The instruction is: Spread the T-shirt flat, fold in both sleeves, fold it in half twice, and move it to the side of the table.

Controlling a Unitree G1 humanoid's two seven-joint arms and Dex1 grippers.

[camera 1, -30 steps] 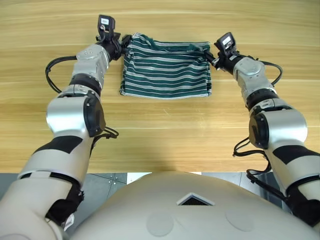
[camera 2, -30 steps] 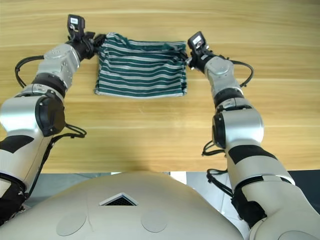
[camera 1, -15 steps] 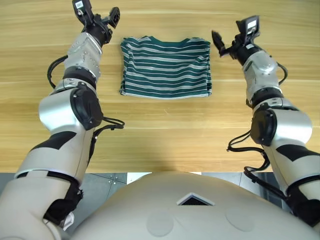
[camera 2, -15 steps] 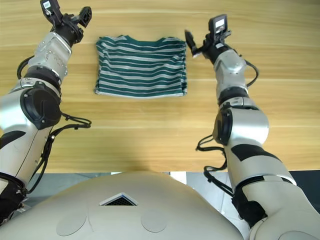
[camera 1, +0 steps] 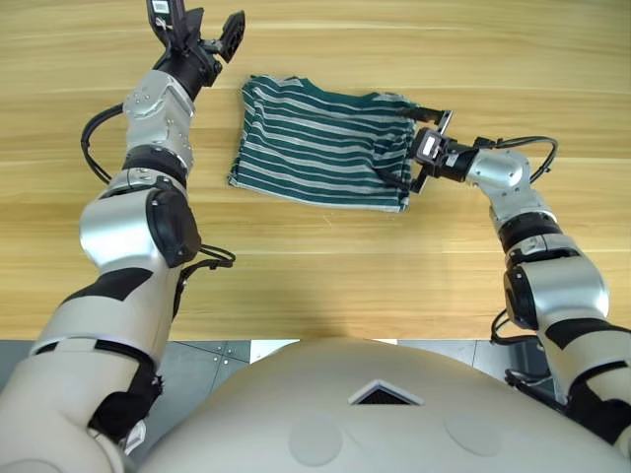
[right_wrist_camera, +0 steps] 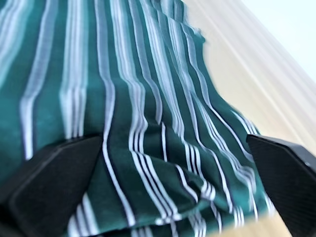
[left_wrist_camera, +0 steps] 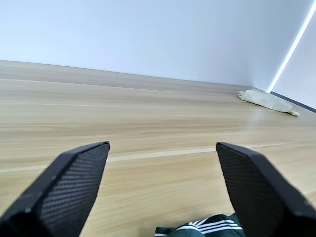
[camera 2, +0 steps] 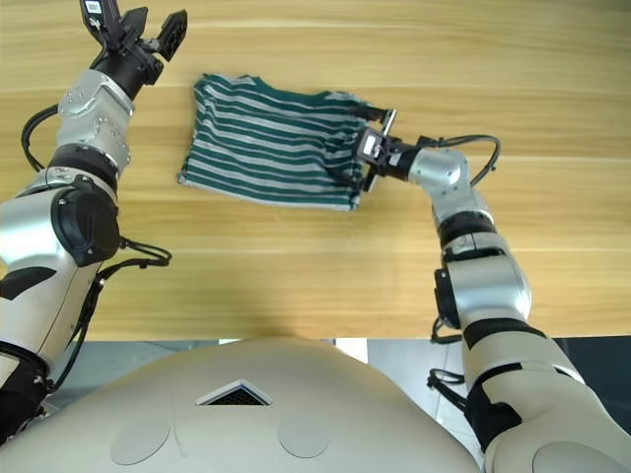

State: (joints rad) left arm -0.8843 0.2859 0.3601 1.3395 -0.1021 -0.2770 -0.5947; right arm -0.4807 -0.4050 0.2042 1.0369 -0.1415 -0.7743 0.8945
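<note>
My left hand [camera 1: 202, 25] spread apart above desk [camera 1: 315, 256]; right hand [camera 1: 406, 156] apart, straddling folded shirt's [camera 1: 315, 143] edge

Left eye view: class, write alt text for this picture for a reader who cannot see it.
A folded green striped T-shirt lies slightly askew on a wooden table. The right tool is open at its right edge, with the fabric between its fingers. The left tool is open beyond its far left corner.
</note>
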